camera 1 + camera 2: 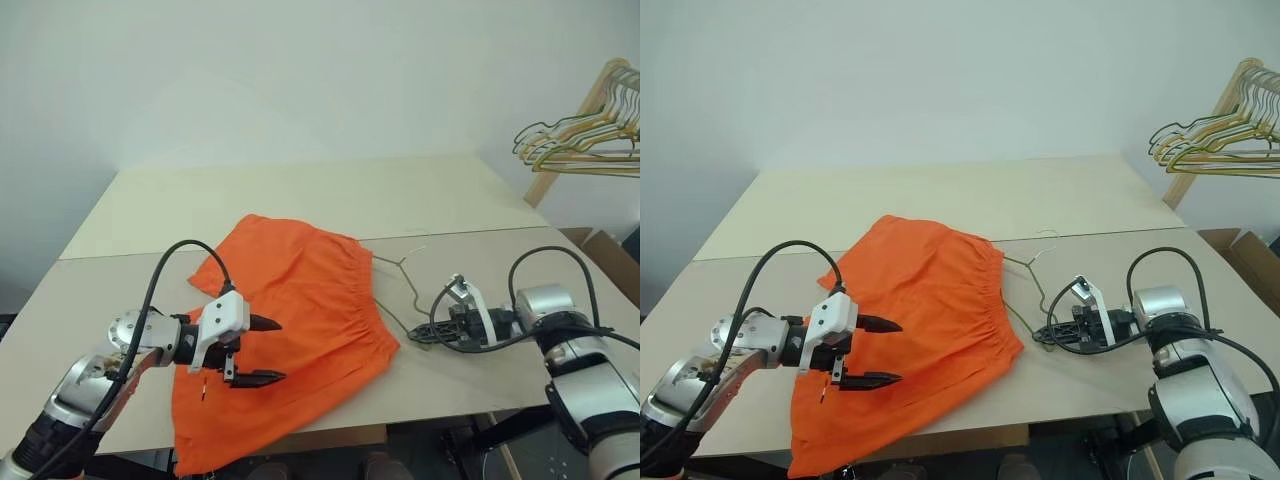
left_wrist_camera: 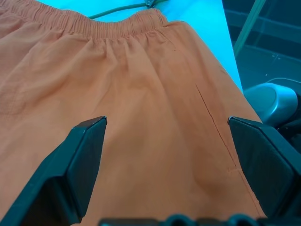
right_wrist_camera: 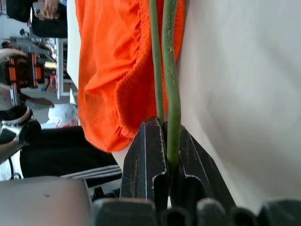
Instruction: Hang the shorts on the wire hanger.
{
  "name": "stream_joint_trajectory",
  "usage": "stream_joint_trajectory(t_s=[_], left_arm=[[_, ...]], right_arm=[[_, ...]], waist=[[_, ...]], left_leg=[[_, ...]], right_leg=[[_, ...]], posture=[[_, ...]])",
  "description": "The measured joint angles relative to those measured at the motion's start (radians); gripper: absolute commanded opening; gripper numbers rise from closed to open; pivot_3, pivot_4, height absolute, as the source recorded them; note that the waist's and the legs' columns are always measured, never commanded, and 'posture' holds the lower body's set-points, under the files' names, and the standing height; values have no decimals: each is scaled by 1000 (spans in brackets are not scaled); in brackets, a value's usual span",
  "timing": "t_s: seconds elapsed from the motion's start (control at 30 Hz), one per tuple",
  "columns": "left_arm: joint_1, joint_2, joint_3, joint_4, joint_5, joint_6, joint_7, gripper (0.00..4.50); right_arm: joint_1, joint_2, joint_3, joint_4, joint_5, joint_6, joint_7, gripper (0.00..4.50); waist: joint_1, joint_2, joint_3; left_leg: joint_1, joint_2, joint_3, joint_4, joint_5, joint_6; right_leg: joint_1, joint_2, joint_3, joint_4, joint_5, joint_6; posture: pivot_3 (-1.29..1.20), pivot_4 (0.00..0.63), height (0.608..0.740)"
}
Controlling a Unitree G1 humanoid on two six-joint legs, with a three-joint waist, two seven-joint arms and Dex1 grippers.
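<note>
Shorts [image 1: 300,320] are laid flat on the worktop [image 1: 300,200], long axis running from the far edge of the near panel toward the front edge, where a leg hem is draped slightly over the lip. The gathered waistband [image 1: 365,290] is turned toward the robot's right; the leg openings are turned toward the left and the near side.

Wire hanger [image 1: 395,290] is lying on the worktop just beside the waistband, partly tucked under or against the cloth there. Its small hook [image 1: 410,252] is pointed away toward the far side. Two thin green strands of it are seen running side by side along the worktop in the right wrist view, lengthwise toward the shorts.

Right tool [image 1: 425,333] is held low over the worktop, pointed toward the shorts, with its fingers [image 3: 150,155] pressed together on the wire hanger; the wire is seen passing between them.

Left tool [image 1: 255,350] is held above the near half of the shorts, pointed toward the robot's right, its fingers [image 2: 80,165] spread wide with orange cloth below and between them. Whether the cloth is touched cannot be told.

A bunch of hangers [image 1: 585,135] is hung on a wooden rack [image 1: 575,130] at the far right, well apart from the worktop. No containers are noted on the worktop.
</note>
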Motion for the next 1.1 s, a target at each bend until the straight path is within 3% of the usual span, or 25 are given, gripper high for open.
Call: stream_joint_trajectory(t_s=[0.2, 0.3, 0.4, 0.63, 0.83, 1.0, 1.1], left_arm=[[6, -7, 0, 0, 12, -2, 14, 4472], [12, -9, -1, 0, 15, -3, 17, 4472], [11, -11, -1, 0, 15, -3, 16, 4472], [-115, -89, 26, 129, 21, -61, 57, 4472], [-379, -106, 134, 339, -5, -109, 59, 4472], [-711, 13, 134, 650, 8, -196, -186, 4472], [-888, 21, 86, 842, 64, -268, -306, 4472]], right_arm=[[-6, 30, -136, 41, 1, -52, -67, 0], [53, 34, -198, -66, 11, -87, -99, 0], [152, 57, -270, -279, 11, -169, -220, 0], [264, 66, -288, -626, -24, -352, -388, 0], [276, 42, -269, -738, -90, -480, -436, 0], [290, 5, -221, -802, -145, -546, -431, 0], [301, -7, -201, -825, -168, -571, -432, 0]], waist=[[3, 0, 0], [5, 0, 0], [6, 1, 0], [6, 2, -1], [4, 1, 0], [-6, 1, 0], [-12, 0, 0]], left_leg=[[-1, 0, 0, 0, 2, -4], [-2, -1, 0, 0, 2, -3], [-2, -1, -1, 0, 0, 0], [-1, -1, 0, 0, 0, 0], [-3, -2, -1, 1, 3, -5], [-4, -2, -1, 2, 3, -6], [-4, -3, -1, 3, 3, -6]], right_leg=[[-1, -1, 0, 0, 0, 0], [-2, -1, 0, 0, 0, 0], [-2, -1, 0, 1, 0, 0], [-1, 0, 0, 1, 0, 1], [-3, 0, -2, 0, 0, 1], [-3, 1, -2, 0, 0, 1], [-2, 2, -3, 0, 0, 1]], posture=[[10, 0, 740], [1, 0, 740], [-9, 0, 740], [-24, 0, 740], [-16, 0, 740], [-9, 0, 740], [-10, 0, 740]])
